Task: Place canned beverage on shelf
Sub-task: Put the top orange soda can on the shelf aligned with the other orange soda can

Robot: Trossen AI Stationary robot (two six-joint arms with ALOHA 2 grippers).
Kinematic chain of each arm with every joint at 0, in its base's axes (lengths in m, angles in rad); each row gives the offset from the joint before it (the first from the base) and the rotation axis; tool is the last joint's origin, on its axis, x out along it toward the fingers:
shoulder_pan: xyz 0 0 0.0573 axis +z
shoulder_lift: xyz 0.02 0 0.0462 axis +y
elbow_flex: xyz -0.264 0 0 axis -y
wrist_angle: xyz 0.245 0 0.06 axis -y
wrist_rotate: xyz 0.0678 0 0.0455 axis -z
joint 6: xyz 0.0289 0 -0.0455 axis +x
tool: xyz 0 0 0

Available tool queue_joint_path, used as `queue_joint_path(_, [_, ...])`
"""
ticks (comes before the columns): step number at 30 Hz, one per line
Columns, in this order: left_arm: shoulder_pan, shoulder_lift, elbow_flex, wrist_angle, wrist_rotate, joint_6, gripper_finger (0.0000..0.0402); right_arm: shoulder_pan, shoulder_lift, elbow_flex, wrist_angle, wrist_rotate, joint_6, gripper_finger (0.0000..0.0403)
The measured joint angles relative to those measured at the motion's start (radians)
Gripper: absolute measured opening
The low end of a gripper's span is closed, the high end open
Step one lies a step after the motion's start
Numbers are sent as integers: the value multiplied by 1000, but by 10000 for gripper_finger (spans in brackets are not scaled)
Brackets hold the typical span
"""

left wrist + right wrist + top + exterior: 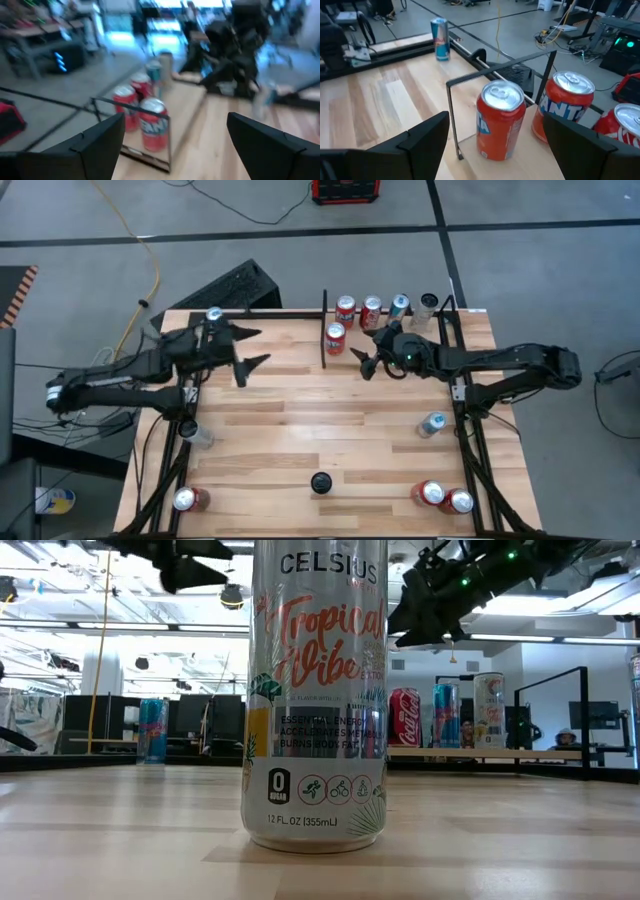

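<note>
The shelf (355, 330) is the wood bay at the table's far right, behind a thin black divider bar (324, 330). Several cans stand in it, the nearest an orange can (501, 120) beside the bar. My right gripper (366, 350) hovers open just right of that can; in its wrist view the can shows ahead between the fingers, untouched. My left gripper (262, 347) is open over the table's far left, pointing level toward the bar, with nothing between its fingers. A tall Celsius can (315, 690) stands at the near middle (320, 482).
Loose cans stand around the table: a blue one (213, 315) at the far left corner, one (432, 423) at the right side, two red ones (443, 496) near right, one (187, 498) near left. Bare wood lies in the middle (300, 415).
</note>
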Motion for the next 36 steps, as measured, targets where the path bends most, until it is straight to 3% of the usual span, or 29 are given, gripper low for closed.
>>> queue_joint_path(8, [0,-224,-233,128,-39,-17,334,-3,13,3,34,-22,33,345])
queue_joint_path(18, [0,-362,-499,264,-103,-64,334,-72,146,28,106,-14,104,345])
queue_joint_path(27, [0,-410,-635,339,-105,-70,334,-81,228,96,111,-22,25,345])
queue_joint_path(36, [0,-405,-637,265,-107,-112,334,-96,227,97,118,-27,25,345])
